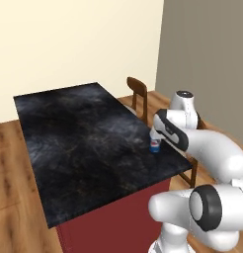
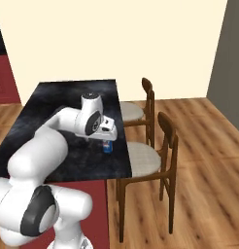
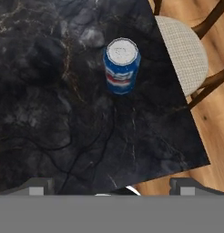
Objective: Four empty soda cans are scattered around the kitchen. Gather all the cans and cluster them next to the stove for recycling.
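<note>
soda can (image 3: 121, 66) standing upright near the countertop (image 3: 50, 113) edge by the chair (image 3: 184, 52), gripper (image 3: 111, 191) above it with jaws wide apart and empty; i'd judge it light, thin-walled, slippery, so pinch mid-body gently.

Kitchen, marbled island counter (image 1: 84, 143), wooden chairs (image 2: 160, 146)

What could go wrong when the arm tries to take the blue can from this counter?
1. The blue can stands near the counter's edge, beside a chair; a sideways nudge might push it off.
2. The open gripper is not yet around the can; an off-centre descent may tip it.
</note>
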You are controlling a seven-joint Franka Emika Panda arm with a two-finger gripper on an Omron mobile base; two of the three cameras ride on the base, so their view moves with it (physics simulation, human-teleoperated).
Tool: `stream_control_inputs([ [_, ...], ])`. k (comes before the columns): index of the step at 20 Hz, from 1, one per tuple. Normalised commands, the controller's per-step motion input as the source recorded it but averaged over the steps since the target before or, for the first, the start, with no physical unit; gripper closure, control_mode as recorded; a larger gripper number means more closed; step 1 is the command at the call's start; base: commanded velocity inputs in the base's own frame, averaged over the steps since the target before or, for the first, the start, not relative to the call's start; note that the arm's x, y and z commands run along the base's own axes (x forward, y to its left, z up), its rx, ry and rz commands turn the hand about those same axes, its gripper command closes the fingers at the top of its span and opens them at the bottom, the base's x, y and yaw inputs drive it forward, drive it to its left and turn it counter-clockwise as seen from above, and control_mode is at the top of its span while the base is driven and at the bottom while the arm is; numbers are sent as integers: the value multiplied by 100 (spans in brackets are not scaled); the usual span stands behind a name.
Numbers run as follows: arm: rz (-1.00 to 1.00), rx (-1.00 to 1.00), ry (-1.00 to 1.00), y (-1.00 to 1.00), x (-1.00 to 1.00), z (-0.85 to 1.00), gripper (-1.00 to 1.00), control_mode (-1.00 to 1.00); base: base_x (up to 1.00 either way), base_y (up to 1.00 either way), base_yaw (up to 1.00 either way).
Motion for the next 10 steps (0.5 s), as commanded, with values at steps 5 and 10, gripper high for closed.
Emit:
stream_control_inputs([
  [5, 4, 0, 5, 0, 25, -8, -100, -100, 0, 0, 0],
  [10, 4, 0, 6, 2, 27, -6, -100, -100, 0, 0, 0],
])
